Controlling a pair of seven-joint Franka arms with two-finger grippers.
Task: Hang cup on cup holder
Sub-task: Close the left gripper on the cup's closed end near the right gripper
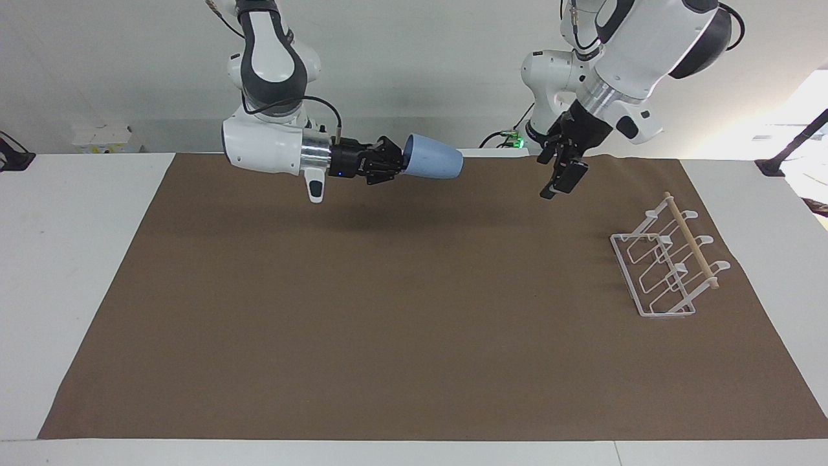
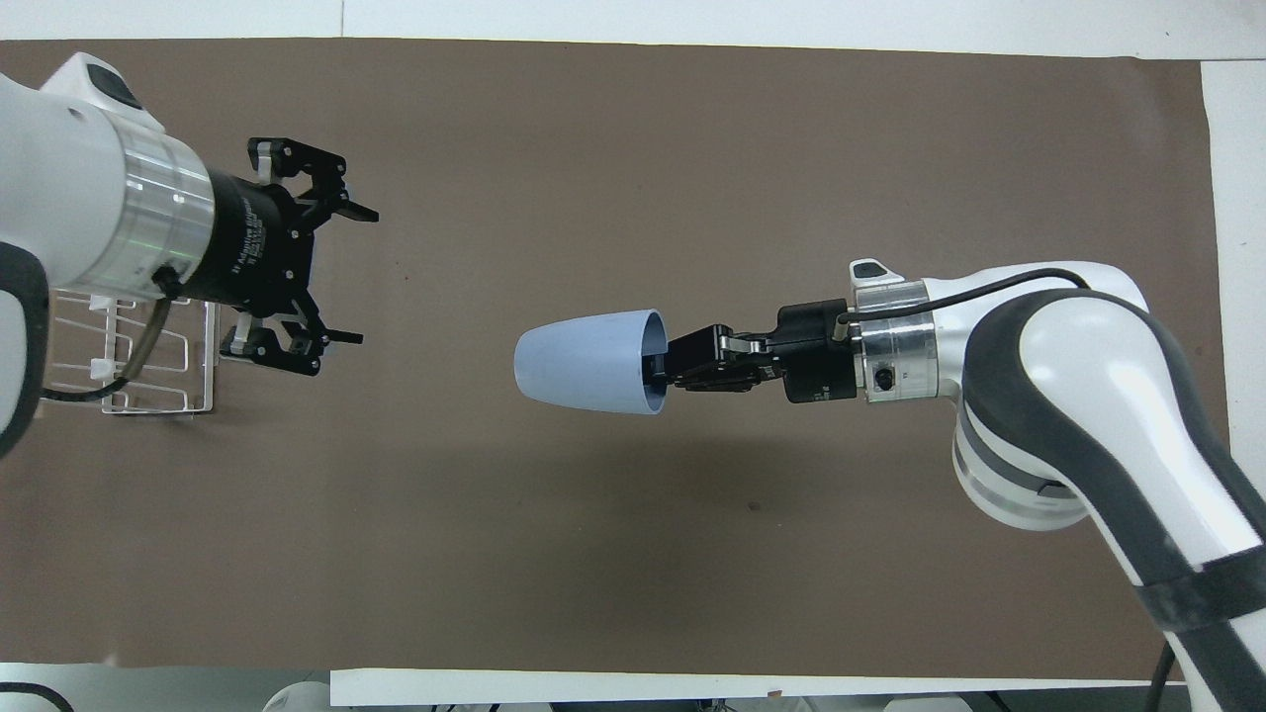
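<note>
The light-blue cup (image 1: pixel 435 165) lies sideways in the air over the mat's middle, its base toward the left arm's end; it also shows in the overhead view (image 2: pixel 584 361). My right gripper (image 1: pixel 401 164) (image 2: pixel 657 368) is shut on its rim, with one finger inside. My left gripper (image 1: pixel 559 184) (image 2: pixel 362 278) is open and empty in the air, over the mat between the cup and the cup holder. The white wire cup holder (image 1: pixel 666 265) with a wooden dowel stands on the mat at the left arm's end. In the overhead view the left arm partly covers the cup holder (image 2: pixel 188 381).
A brown mat (image 1: pixel 388 323) covers most of the white table (image 1: pixel 65 259). Only the cup holder stands on the mat.
</note>
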